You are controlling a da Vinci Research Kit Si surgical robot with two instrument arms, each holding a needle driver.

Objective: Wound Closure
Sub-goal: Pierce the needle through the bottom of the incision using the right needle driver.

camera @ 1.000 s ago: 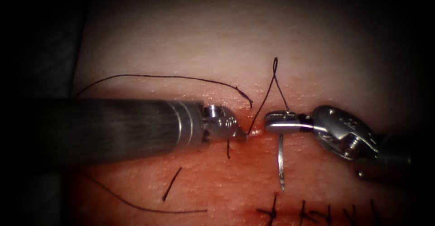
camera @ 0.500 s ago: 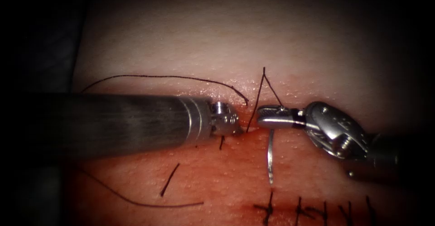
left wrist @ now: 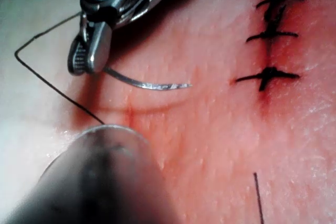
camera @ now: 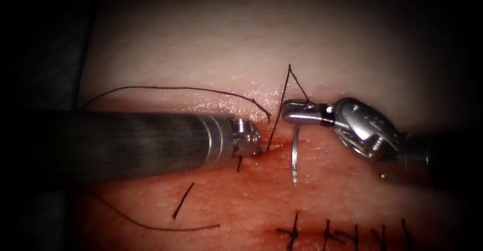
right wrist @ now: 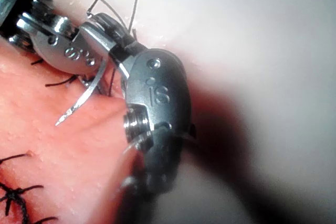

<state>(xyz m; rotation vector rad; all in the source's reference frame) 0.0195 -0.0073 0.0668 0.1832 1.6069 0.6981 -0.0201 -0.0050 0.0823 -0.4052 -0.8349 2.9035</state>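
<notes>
My right tool (camera: 288, 111) has its jaws shut on the curved needle (camera: 294, 155) near its thread end. The needle hangs free above the tissue (camera: 352, 50), tip down, and is not in it. From the left wrist the needle (left wrist: 147, 84) arcs out from the right tool (left wrist: 79, 62); it also shows as the needle (right wrist: 84, 98) below the right tool (right wrist: 92, 22). Dark thread (camera: 277, 111) rises from the cut (camera: 274, 148) to a sharp peak, then drops to the right jaws. My left tool (camera: 257, 150) rests its tip on the tissue beside the thread's exit.
Several finished stitches (camera: 294, 231) cross the cut lower right, seen again as the stitches (left wrist: 268, 77). A long loose thread (camera: 181, 86) arcs over the left shaft (camera: 131, 143). A short cut piece (camera: 182, 200) and another strand (camera: 151, 225) lie on the reddened tissue left of the cut.
The right tool moved up and left with the needle, and the thread loop above it straightened to a sharp peak. The left tool's tip drew back slightly to the left.
</notes>
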